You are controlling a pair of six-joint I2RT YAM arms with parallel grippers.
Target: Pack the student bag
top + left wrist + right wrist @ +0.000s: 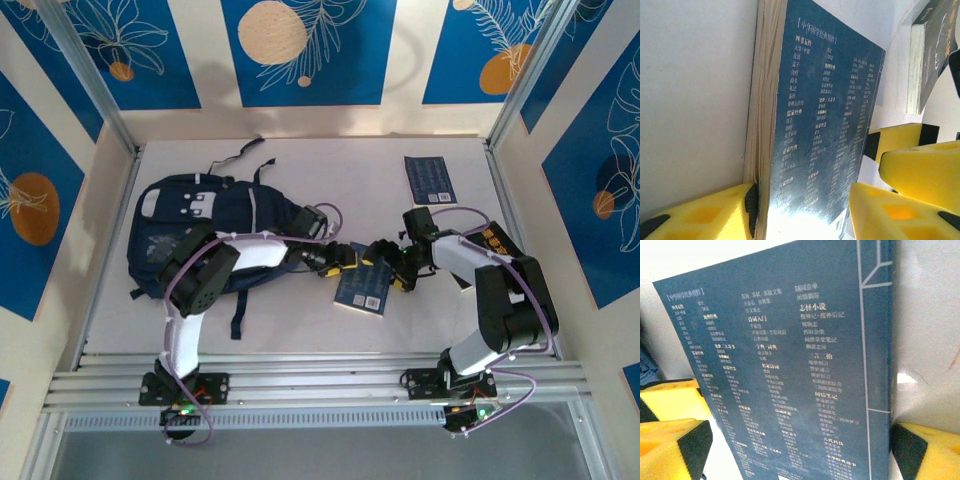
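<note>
While the left gripper [805, 210] straddles a blue book [362, 288], firm pinch or not I cannot tell, the right gripper [790, 450] spreads wide astride it. Nothing looks packed: the student bag [200, 230] lies left, a second book [430, 180] far right, a dark book [497, 240] beside the right arm [510, 300], on a white table [330, 170] between blue leaf-patterned walls [310, 50].

Heading, back cover of the blue book [790, 370] [825, 125]: 中华国学经典精粹, in brackets at the top corner, pale print.
Section titles on that cover: 四书五经, 志怪小说, 三言二拍, 诗词入门, 名家诗词, 闲情笔记.
Entries under them: 论语, 孟子, 诗经, 尚书, 礼记, 搜神记·搜神后记, 博物志.
Lowest rows of that cover: too blurred to read.
Cover of the second blue book [430, 180]: rows of print, too small to read.
</note>
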